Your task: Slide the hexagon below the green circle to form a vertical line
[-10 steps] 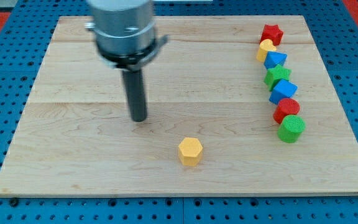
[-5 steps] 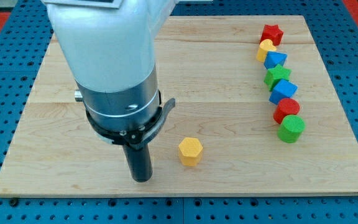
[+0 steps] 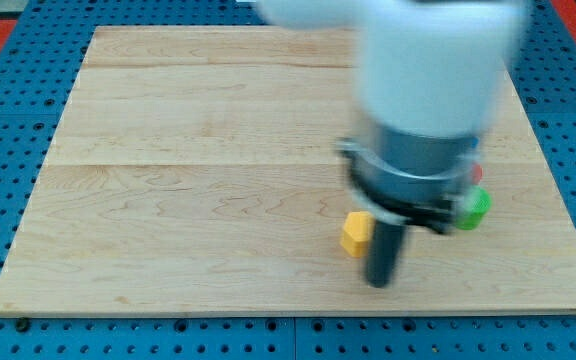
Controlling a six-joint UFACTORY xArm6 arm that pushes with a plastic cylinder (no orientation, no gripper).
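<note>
The yellow hexagon [image 3: 356, 233] lies on the wooden board near the view's bottom, right of centre. My tip [image 3: 379, 282] is just right of it and slightly lower, close beside it or touching; motion blur hides which. The green circle [image 3: 475, 207] shows only partly at the right, behind the arm. The hexagon is left of the circle and a little lower.
The arm's body [image 3: 428, 90] is blurred and covers the column of other blocks at the view's right; only a sliver of a red block [image 3: 477, 173] shows above the green circle. The board's bottom edge [image 3: 298, 312] is near my tip.
My tip swept from left of the hexagon to its right along the board's bottom. The hexagon moved to the right by about a block's width. The arm now hides the column of blocks.
</note>
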